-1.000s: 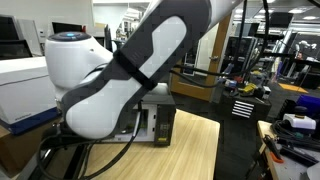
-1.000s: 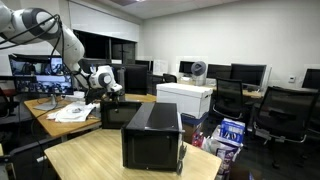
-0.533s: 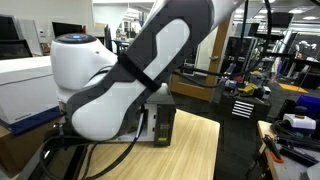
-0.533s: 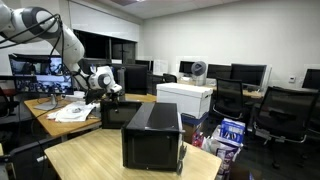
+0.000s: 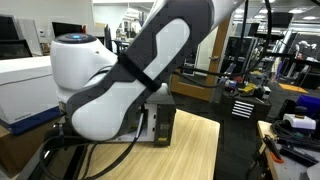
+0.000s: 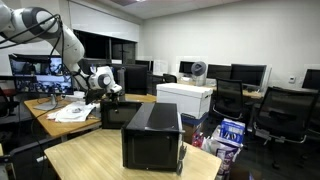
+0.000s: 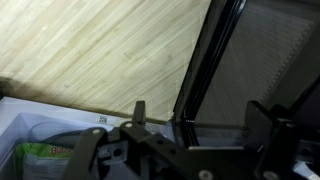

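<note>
gripper [image 7: 200,112] is open in the wrist view: both fingers [image 7: 140,110] stand wide apart w/ nothing btwn them, touching nothing. right below and past the fingertips is the top edge of the black microwave's open door, w/ its mesh window filling the right of that view. gripper hangs above it, apart, no contact. the light wood desk [image 7: 100,50] takes up the rest of the view. at the lower left corner of the wrist view a white bin [image 7: 20,125] sits beside the desk edge w/ sth green inside, too blurred to name. in an exterior view the gripper [image 6: 110,90] is small, up behind the microwave [image 6: 152,135], and its jaws can't be read there. the microwave stands upright near the desk's far right corner, the near left part of the desk [image 6: 70,160] bare wood. the arm [image 6: 45,25] bends in from the upper left. a white box [image 6: 185,98] sits well past the microwave, off the desk. in an exterior view the arm [image 5: 130,70] fills most of the frame, w/ the microwave [image 5: 165,122] behind it at the desk's far edge.
</note>
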